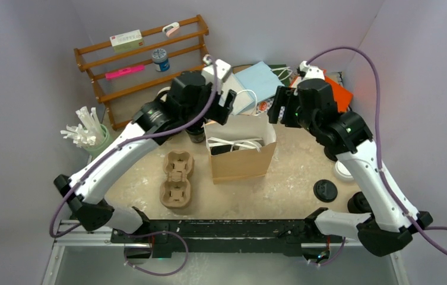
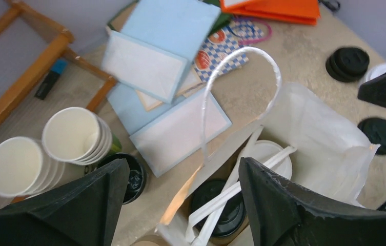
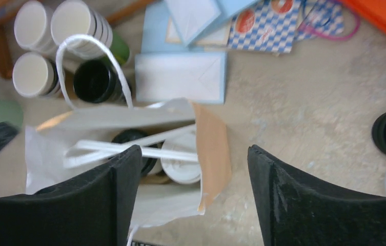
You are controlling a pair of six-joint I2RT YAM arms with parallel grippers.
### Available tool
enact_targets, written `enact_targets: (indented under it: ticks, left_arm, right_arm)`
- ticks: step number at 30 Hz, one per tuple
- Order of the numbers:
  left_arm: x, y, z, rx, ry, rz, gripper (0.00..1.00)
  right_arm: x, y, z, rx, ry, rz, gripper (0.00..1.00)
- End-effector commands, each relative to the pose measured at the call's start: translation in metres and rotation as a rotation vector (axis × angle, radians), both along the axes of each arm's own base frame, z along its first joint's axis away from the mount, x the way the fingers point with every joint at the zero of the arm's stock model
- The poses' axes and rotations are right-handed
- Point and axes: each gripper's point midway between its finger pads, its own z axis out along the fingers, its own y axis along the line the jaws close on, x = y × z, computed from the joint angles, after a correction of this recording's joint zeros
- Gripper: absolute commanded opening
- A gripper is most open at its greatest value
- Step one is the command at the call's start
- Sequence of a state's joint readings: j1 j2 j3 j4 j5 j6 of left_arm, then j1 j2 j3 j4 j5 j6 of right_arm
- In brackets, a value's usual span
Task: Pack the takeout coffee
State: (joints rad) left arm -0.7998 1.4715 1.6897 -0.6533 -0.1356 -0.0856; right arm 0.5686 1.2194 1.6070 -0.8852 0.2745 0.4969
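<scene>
No writing can be read anywhere. The white box (image 1: 126, 40) on the top rail of the wooden rack (image 1: 96, 46) carries a green strip, but its print is too small to make out. The blue-and-white checkered paper (image 3: 288, 31) on the desk (image 1: 292, 184) bears round orange-red emblems (image 3: 245, 20), and their lettering is blurred in both wrist views.

High rear overview; both wrist views close above paper bag (image 1: 241, 163)
</scene>
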Motion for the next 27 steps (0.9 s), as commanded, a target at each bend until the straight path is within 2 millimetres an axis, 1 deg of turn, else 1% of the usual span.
enact_targets:
  ticks: [1, 2, 3, 4, 5, 6, 7, 8, 10, 12, 13, 15, 16, 17, 19, 21, 24, 26, 27]
  left_arm:
    - [-0.005, 0.069, 0.048, -0.154, -0.066, 0.31, 0.84]
    - [-0.004, 0.086, 0.038, -0.159, -0.035, 0.377, 0.84]
    - [-0.003, 0.104, 0.027, -0.171, 0.0, 0.441, 0.85]
    - [-0.002, 0.123, 0.013, -0.183, 0.044, 0.511, 0.85]
    - [-0.002, 0.14, 0.002, -0.195, 0.071, 0.568, 0.86]
    - [-0.003, 0.155, -0.008, -0.196, 0.086, 0.617, 0.87]
    - [-0.004, 0.171, -0.015, -0.186, 0.084, 0.67, 0.87]
    - [-0.006, 0.182, -0.02, -0.173, 0.074, 0.715, 0.88]
    - [-0.01, 0.204, -0.034, -0.15, 0.061, 0.827, 0.95]
    - [-0.015, 0.225, -0.057, -0.11, 0.055, 0.934, 0.97]
    - [-0.017, 0.235, -0.068, -0.099, 0.056, 0.983, 0.99]
    - [-0.022, 0.251, -0.094, -0.101, 0.078, 1.053, 1.0]
    - [-0.024, 0.258, -0.105, -0.118, 0.087, 1.085, 1.0]
    - [-0.028, 0.267, -0.116, -0.143, 0.104, 1.133, 1.0]
    - [-0.036, 0.283, -0.135, -0.162, 0.124, 1.205, 0.99]
    - [-0.044, 0.298, -0.147, -0.133, 0.106, 1.259, 0.99]
    - [-0.051, 0.319, -0.164, -0.036, 0.062, 1.296, 0.99]
    - [-0.047, 0.329, -0.171, -0.015, 0.008, 1.299, 0.99]
    - [-0.045, 0.334, -0.176, 0.0, -0.015, 1.291, 0.99]
  right_arm:
    - [0.014, -0.035, 0.041, -0.026, -0.239, -0.153, 0.81]
    - [0.016, -0.038, 0.041, -0.042, -0.275, -0.146, 0.86]
    - [0.017, -0.042, 0.04, -0.057, -0.302, -0.157, 0.89]
    - [0.02, -0.047, 0.038, -0.067, -0.314, -0.19, 0.95]
    - [0.022, -0.054, 0.033, -0.082, -0.316, -0.233, 0.98]
    - [0.025, -0.059, 0.026, -0.098, -0.306, -0.275, 0.98]
    - [0.027, -0.063, 0.015, -0.113, -0.287, -0.305, 0.99]
    - [0.03, -0.062, -0.001, -0.134, -0.256, -0.306, 0.99]
    - [0.033, -0.06, -0.023, -0.147, -0.212, -0.31, 0.99]
    - [0.036, -0.067, -0.043, -0.142, -0.194, -0.354, 0.99]
    - [0.037, -0.073, -0.052, -0.126, -0.196, -0.39, 0.98]
    - [0.039, -0.086, -0.066, -0.072, -0.232, -0.448, 0.98]
    - [0.041, -0.096, -0.073, -0.056, -0.259, -0.482, 0.96]
    - [0.044, -0.102, -0.072, -0.02, -0.325, -0.513, 0.93]
    - [0.042, -0.117, -0.078, -0.033, -0.411, -0.561, 0.88]
    - [0.041, -0.125, -0.083, -0.062, -0.482, -0.574, 0.85]
    - [0.046, -0.125, -0.107, -0.132, -0.443, -0.538, 0.86]
    - [0.05, -0.123, -0.126, -0.145, -0.415, -0.517, 0.86]
    - [0.052, -0.122, -0.132, -0.15, -0.41, -0.506, 0.86]
